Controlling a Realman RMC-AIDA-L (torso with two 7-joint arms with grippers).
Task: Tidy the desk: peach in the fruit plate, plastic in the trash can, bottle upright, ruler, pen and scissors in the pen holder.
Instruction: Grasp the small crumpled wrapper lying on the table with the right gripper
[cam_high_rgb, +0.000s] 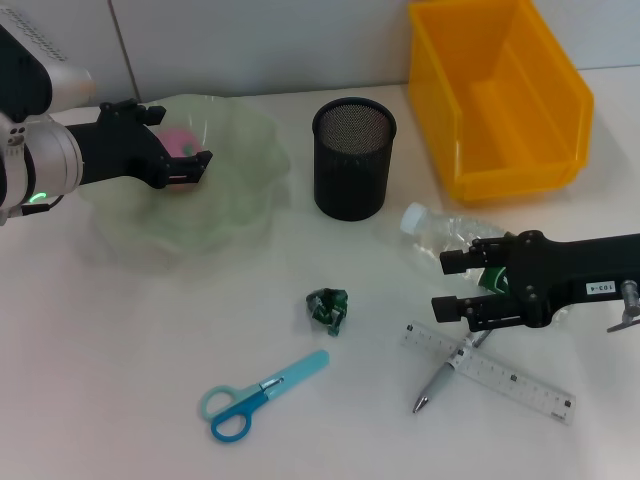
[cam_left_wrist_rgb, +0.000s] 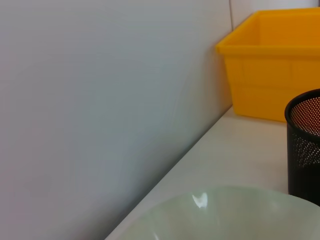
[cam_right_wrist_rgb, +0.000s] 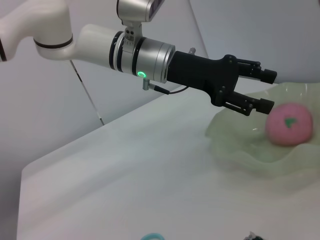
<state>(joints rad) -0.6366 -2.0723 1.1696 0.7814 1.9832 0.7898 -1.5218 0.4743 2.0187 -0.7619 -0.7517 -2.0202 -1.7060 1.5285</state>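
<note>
- Head view shows my left claw (cam_high_rgb: 190, 160) over the fruit plate (cam_high_rgb: 240, 190), fingers spread, with the pink peach (cam_high_rgb: 180, 143) lying in the plate just beside them; I am not gripping it.
- From the right wrist view, the peach (cam_right_wrist_rgb: 288, 123) rests in the plate (cam_right_wrist_rgb: 240, 145), close to my left claw (cam_right_wrist_rgb: 262, 90) but apart from it.
- My right claw (cam_high_rgb: 455, 283) hangs spread beside the lying bottle (cam_high_rgb: 445, 232), above the worktop (cam_high_rgb: 100, 380).
- Beneath it the pen (cam_high_rgb: 445, 378) lies across the ruler (cam_high_rgb: 500, 375).
- Scissors (cam_high_rgb: 255, 398) and crumpled green plastic (cam_high_rgb: 327, 308) sit apart on the worktop.
- Black mesh pen holder (cam_high_rgb: 353, 160) stands between plate and yellow trash can (cam_high_rgb: 500, 100).
</note>
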